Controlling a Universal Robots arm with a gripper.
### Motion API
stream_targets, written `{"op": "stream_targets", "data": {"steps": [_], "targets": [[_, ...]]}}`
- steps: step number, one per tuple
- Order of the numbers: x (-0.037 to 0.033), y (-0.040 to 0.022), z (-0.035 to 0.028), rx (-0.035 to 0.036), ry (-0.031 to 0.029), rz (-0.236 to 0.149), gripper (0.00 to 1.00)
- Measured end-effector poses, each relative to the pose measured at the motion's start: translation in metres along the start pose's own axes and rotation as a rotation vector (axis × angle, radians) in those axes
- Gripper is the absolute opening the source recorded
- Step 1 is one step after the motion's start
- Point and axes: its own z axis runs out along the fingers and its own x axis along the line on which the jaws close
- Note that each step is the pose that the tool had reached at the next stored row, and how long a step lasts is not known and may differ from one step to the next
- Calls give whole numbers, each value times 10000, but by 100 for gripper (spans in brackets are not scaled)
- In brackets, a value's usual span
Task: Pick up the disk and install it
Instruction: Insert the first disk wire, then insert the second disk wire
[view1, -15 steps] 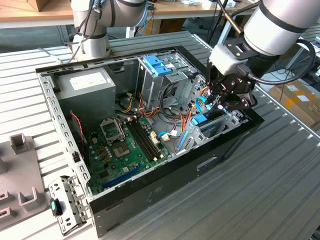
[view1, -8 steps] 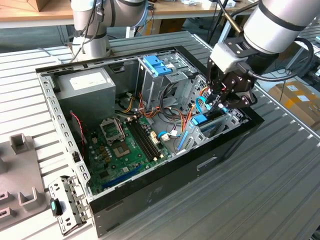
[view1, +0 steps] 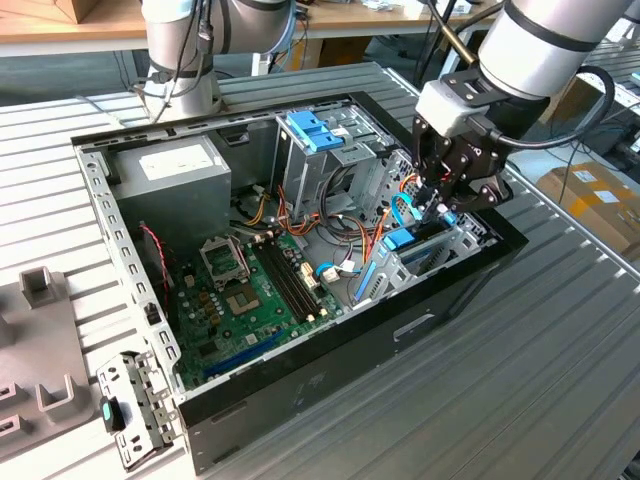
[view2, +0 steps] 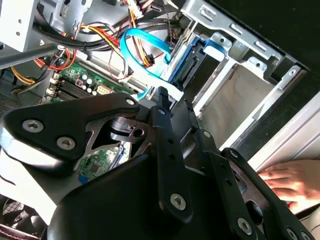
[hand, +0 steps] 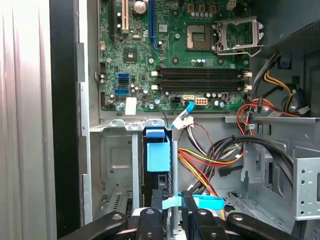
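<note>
The gripper (view1: 437, 205) hangs over the drive cage (view1: 462, 240), pointing down into it from a white and grey arm (view1: 545, 45) that slants in from the side of the cage away from the motherboard. Both wrist views look along the black gripper (view2: 172, 107) (hand: 172, 220) at the cage mouth. Whether it is clamped or released cannot be told.

The disk (hand: 157, 155) sits inside the cage (hand: 112, 165), standing on edge in a slot beside a grey partition. Its blue tabbed end faces the gripper and its long axis runs away from it, down into the cage. In the second wrist view its blue rails (view2: 200, 55) lie against the cage wall (view2: 235, 40). In the exterior view its blue end (view1: 399, 239) shows just under the gripper.

A thin blue cable (view2: 140, 40) loops just beside the cage, towards the motherboard (hand: 175, 50). A tall grey bay with a blue clip (view1: 315, 128) stands near the cage, and a grey power supply (view1: 170, 165) lies well apart from it.

The cage occupies one corner of an open black computer case (view1: 300, 390), which lies on a ribbed grey metal table (view1: 560, 380). A person's hand (view2: 292, 182) rests outside the case wall near the cage. Beyond the case stand a second robot's base (view1: 185, 50), wooden desks and a cardboard box (view1: 590, 190).
</note>
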Motion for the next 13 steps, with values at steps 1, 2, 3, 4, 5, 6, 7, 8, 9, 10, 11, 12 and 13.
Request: {"op": "stream_targets", "data": {"steps": [1, 2, 3, 4, 5, 6, 7, 8, 9, 10, 11, 12, 13], "targets": [[-19, -28, 5, 1, 34, -1, 29], [-33, -54, 8, 0, 61, -1, 29], [-46, -90, 12, -1, 90, -1, 29], [-50, -109, 14, -2, 100, -2, 29], [-54, -131, 16, -4, 112, -2, 29], [-57, -153, 16, -5, 127, -2, 29], [-59, -168, 16, -5, 132, -3, 29], [-60, -175, 17, -6, 132, -3, 29], [-60, -178, 18, -6, 132, -2, 29], [-60, -178, 18, -5, 131, -2, 29], [-60, -183, 18, -5, 131, -2, 29], [-60, -186, 18, -6, 132, -2, 29], [-60, -187, 18, -6, 131, -2, 29]]}}
